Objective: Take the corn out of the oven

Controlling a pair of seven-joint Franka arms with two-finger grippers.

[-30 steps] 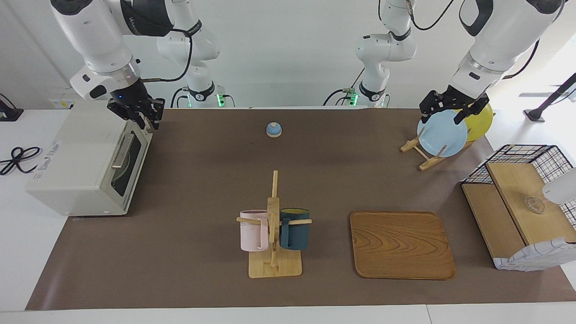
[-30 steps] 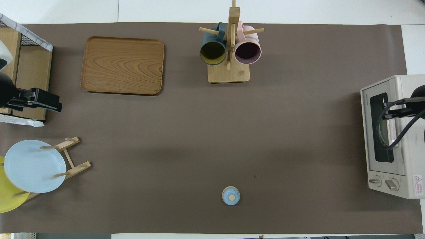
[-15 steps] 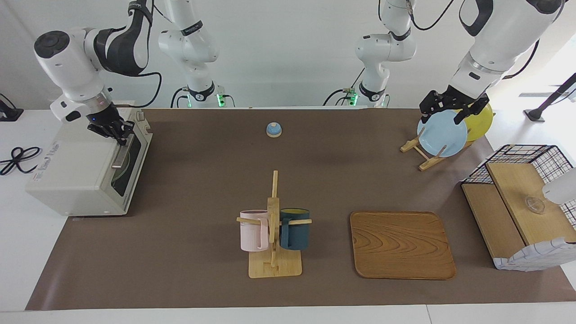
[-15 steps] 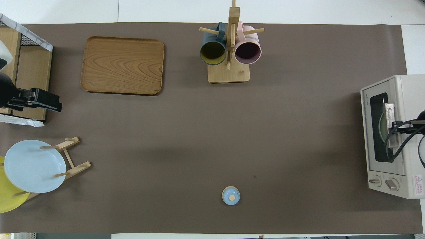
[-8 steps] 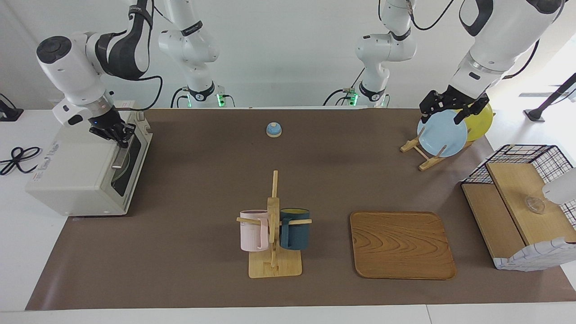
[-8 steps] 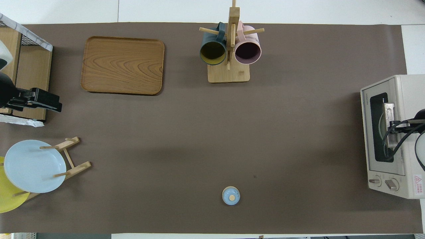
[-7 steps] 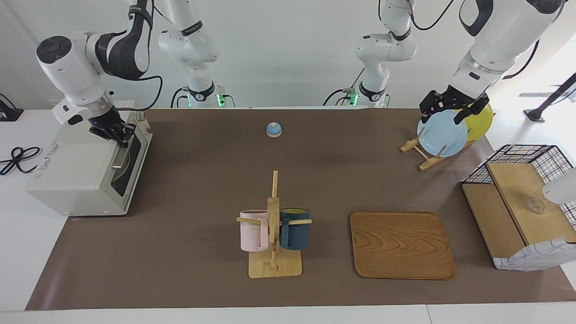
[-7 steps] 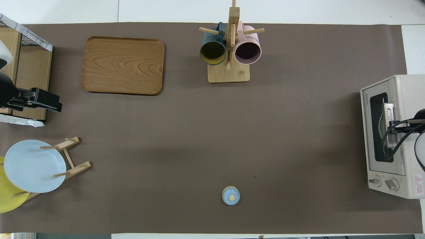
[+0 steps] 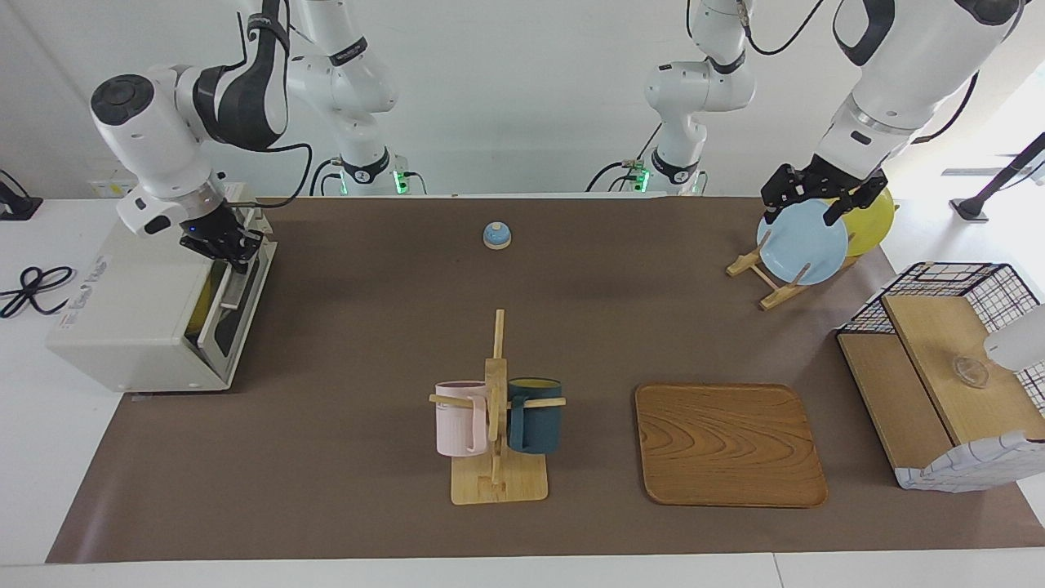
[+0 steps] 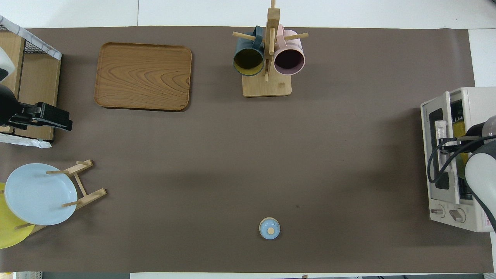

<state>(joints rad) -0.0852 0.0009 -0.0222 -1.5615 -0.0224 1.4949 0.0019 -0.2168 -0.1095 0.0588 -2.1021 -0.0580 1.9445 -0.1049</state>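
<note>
White wall, brown-covered table

Cream-white oven, yellow corn, pale blue plate, brown table

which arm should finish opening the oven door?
Right. The right gripper is shut on the oven's door handle, the door cracked open with something yellow showing inside. The left gripper waits, open, by the wooden shelf at the table's other end.
</note>
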